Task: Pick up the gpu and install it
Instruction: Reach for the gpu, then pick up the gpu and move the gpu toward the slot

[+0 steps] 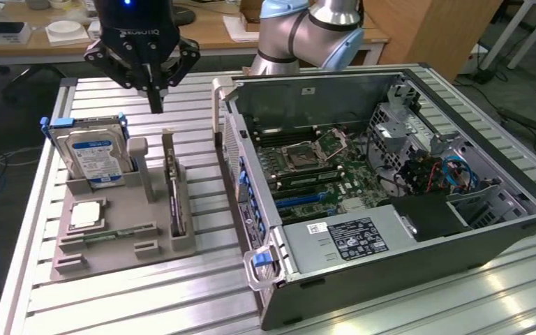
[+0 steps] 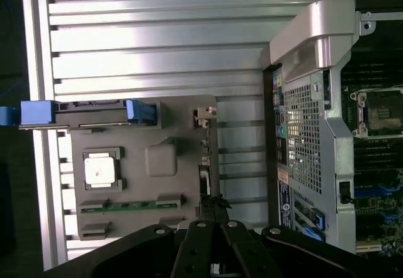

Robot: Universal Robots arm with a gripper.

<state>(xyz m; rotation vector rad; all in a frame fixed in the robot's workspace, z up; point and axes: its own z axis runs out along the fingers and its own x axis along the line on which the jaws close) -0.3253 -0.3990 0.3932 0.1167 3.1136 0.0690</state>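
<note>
approach step, nothing picked up yet: the gripper (image 1: 156, 105), fingers pressed together and empty, hovers in the upper left of the exterior view above the gpu (image 1: 175, 195), standing on edge in the grey tray (image 1: 114, 264). grasping calls for parting the fingers first.

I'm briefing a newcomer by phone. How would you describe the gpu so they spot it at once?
Find the open computer case; to the exterior view's left of it sits a grey parts holder. The gpu stands on edge in the holder's slot nearest the case: a thin dark card, unlike the thick blue-labelled hard drive and the memory stick sitting low in its slots.
</note>
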